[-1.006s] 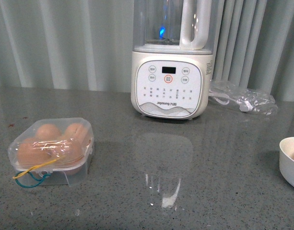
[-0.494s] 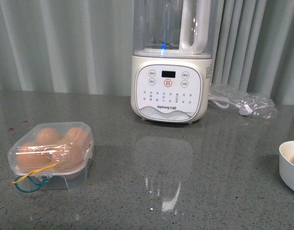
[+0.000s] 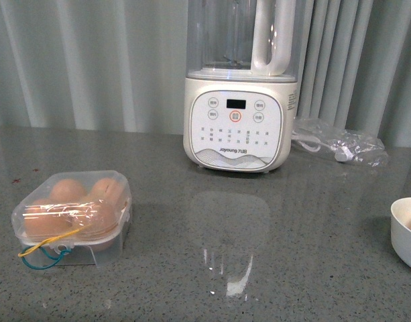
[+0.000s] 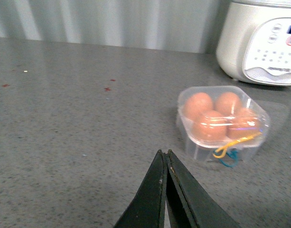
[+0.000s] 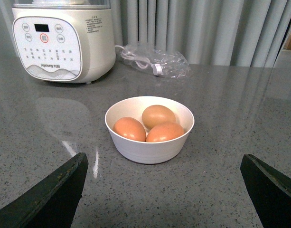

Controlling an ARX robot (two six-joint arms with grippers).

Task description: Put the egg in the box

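The box [image 3: 72,218] sits on the left part of the bench [image 3: 212,268], its clear lid shut over four brown eggs [image 3: 68,190], one in each cell of the white tray. A yellow loop [image 3: 47,240] and a blue loop [image 3: 44,258] hang at its front edge, spilling onto the bench. From the left wrist view the same box [image 4: 222,122] lies ahead of the left hand [image 4: 165,164], well apart from it, with the four eggs [image 4: 198,104] showing through the lid.

A round white bowl [image 5: 149,128] stands at the right side of the bench, cut by the picture edge in the front view [image 3: 406,231]. It holds three brown eggs [image 5: 158,116], touching one another.

The left hand is closed, its two dark fingers [image 4: 150,199] pressed together with nothing between them. The right hand [image 5: 164,190] is spread wide, one finger [image 5: 50,192] at either side of its view, holding nothing, with the bowl ahead of it and between them.

The bench is grey speckled stone, glossy enough to mirror the cream soy-milk maker [image 3: 237,114] that stands at the back, its control panel facing forward. Just beside that machine, towards the right, lies a crumpled clear plastic bag [image 3: 339,144] with a white cord inside. Behind everything hangs a pale pleated curtain [image 3: 91,60].
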